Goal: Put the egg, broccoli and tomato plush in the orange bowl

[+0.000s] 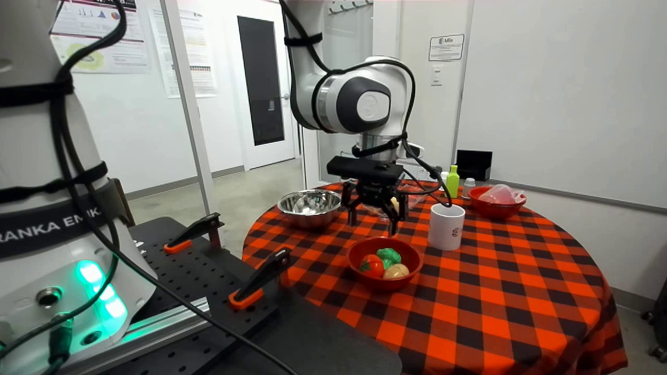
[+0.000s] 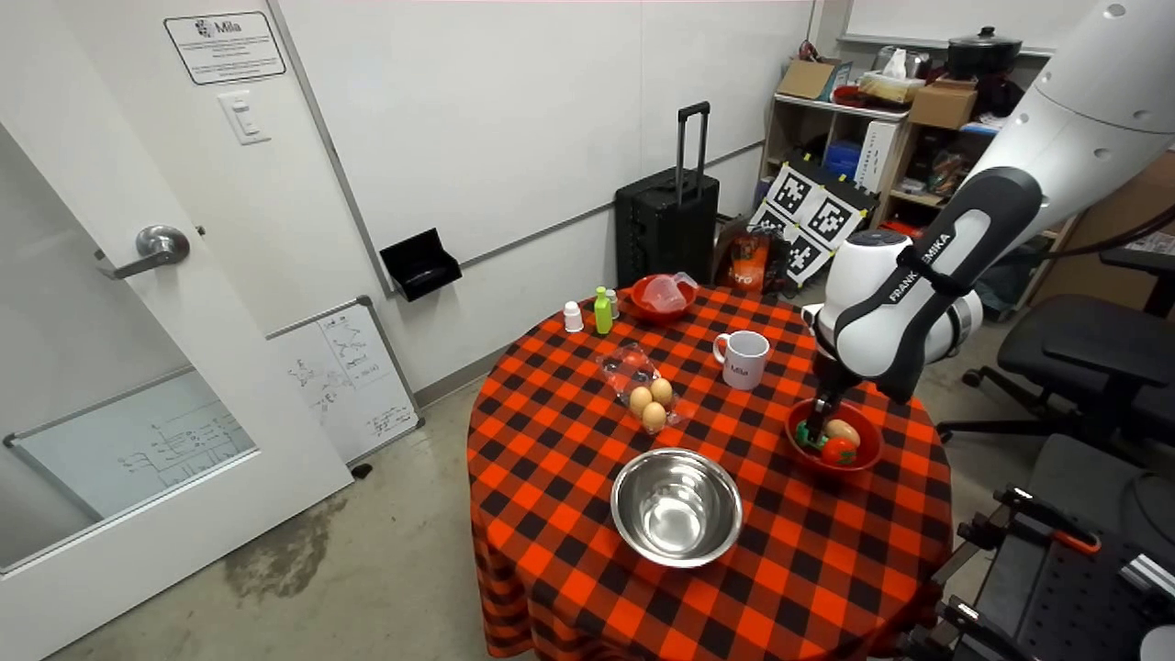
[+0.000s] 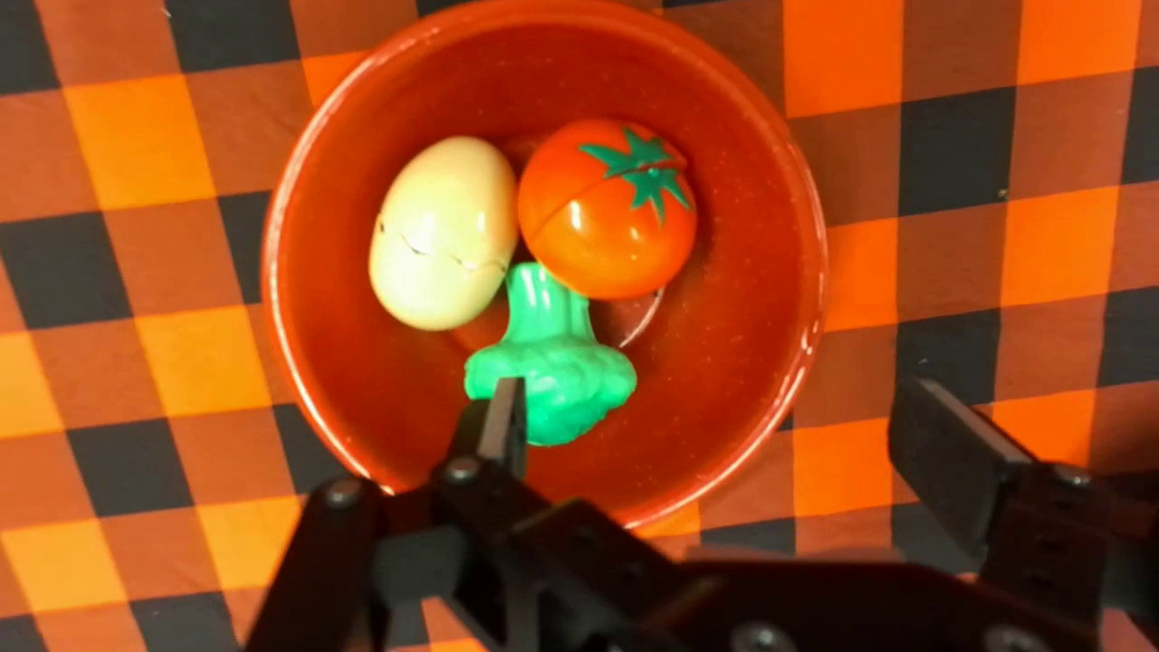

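In the wrist view, the orange bowl (image 3: 738, 367) leaves room along its right side; toy egg (image 3: 444, 234), tomato (image 3: 607, 217) and broccoli (image 3: 557, 371) crowd its middle and left, and its rim shows between the fingers of the gripper (image 3: 713, 396). In an exterior view, a white mug (image 1: 444, 227) stands near it, right of centre; bare checked tablecloth (image 1: 484, 312) spreads across the lower right.

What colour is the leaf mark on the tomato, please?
The leaf mark is dark green, against the red-orange tomato; the wrist view shows it best.
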### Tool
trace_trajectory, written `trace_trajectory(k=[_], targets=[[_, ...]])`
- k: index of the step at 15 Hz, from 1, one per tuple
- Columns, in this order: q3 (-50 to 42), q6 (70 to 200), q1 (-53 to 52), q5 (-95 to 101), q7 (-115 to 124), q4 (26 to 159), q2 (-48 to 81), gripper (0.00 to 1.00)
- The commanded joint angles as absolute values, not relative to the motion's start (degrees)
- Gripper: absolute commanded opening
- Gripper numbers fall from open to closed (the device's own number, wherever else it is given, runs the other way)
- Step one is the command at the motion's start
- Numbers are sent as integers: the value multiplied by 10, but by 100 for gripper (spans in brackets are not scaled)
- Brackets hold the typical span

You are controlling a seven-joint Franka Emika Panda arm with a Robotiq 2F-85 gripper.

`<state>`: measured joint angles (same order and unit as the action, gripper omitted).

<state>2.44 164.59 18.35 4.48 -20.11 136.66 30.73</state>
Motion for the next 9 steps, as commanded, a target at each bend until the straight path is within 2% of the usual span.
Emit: trace_trajectory(k=[1, 3, 4, 9], targets=[[89, 1638, 258, 16, -289, 1385, 285, 100], [122, 1625, 299, -9, -328, 1380, 293, 100], [87, 1635, 255, 7, -290, 1373, 298, 100], [88, 1634, 258, 5, -296, 1373, 299, 100]])
